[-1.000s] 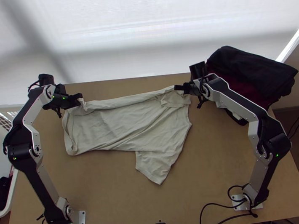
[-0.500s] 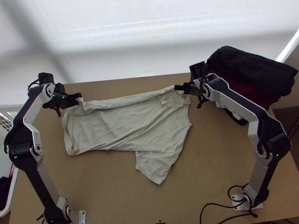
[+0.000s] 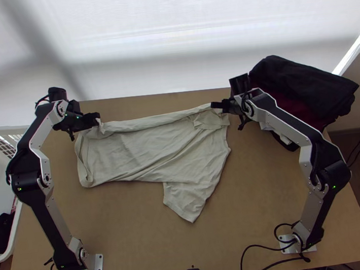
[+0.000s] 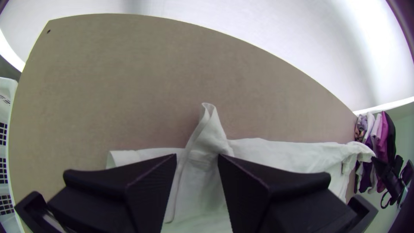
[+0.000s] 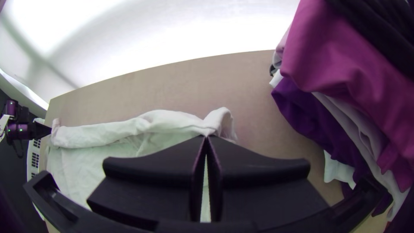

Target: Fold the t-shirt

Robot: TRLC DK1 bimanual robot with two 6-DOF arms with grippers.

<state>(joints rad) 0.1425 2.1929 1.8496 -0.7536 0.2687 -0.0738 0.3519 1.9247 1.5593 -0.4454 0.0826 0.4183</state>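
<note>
The off-white t-shirt [image 3: 156,152] lies flat, its far edge folded over in a narrow strip and one sleeve pointing toward the near side. At the strip's left end is my left gripper [image 3: 98,118]. My right gripper [image 3: 215,107] is at its right end. In the left wrist view, my left gripper [image 4: 197,157] is shut on the cloth, with a raised peak of the t-shirt [image 4: 209,138] between and beyond its fingertips. In the right wrist view, my right gripper [image 5: 207,137] is shut on a bunched corner of the t-shirt [image 5: 168,120].
A pile of dark and purple clothes [image 3: 303,90] sits at the table's far right, close beside the right gripper. A white basket [image 3: 15,222] with something black inside stands along the left edge. Bare table [image 3: 127,226] lies on the near side of the t-shirt.
My left arm has shifted very slightly to the right, its gripper staying by the strip's left end. The right arm and most of the t-shirt look unmoved.
</note>
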